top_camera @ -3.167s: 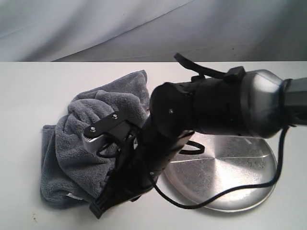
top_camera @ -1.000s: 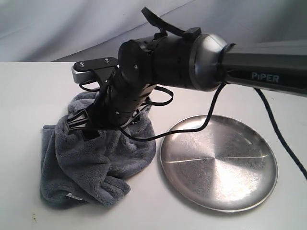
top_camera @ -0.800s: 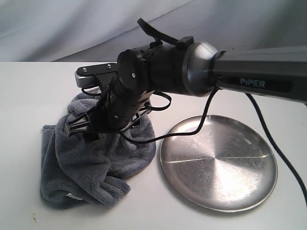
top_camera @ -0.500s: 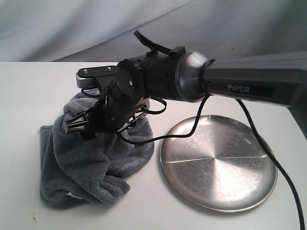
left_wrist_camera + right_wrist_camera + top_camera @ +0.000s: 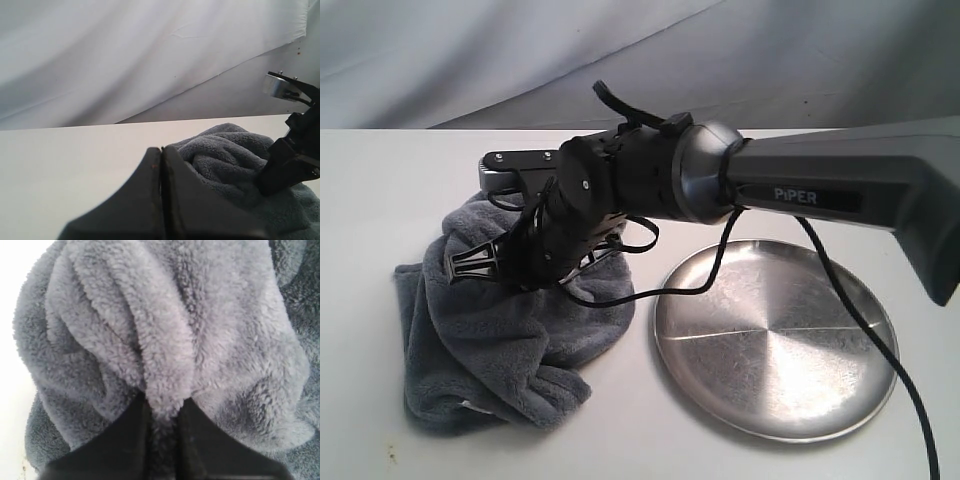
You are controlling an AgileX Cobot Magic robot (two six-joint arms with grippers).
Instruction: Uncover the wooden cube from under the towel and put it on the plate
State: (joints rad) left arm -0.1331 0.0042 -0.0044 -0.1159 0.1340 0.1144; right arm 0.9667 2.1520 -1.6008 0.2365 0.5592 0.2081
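Note:
The dark grey fluffy towel (image 5: 490,340) lies bunched at the table's left, its white tag near the front edge. My right gripper (image 5: 470,262) reaches across from the right and is shut on a raised fold of it; in the right wrist view the fold of towel (image 5: 175,315) is pinched between the fingers of this gripper (image 5: 162,405). The shiny silver plate (image 5: 775,340) sits bare to the right of the towel. My left gripper (image 5: 161,149) is shut on nothing, high above the table. The wooden cube is hidden.
The right arm (image 5: 800,190) and its black cable (image 5: 860,330) hang over the plate. A pale cloth backdrop (image 5: 620,50) rises behind the white table (image 5: 380,190). In the left wrist view the right arm's gripper (image 5: 287,160) stands on the towel.
The right gripper, shut on the towel fold, has moved back and slightly left, dragging the towel's upper part leftward. The plate has not moved.

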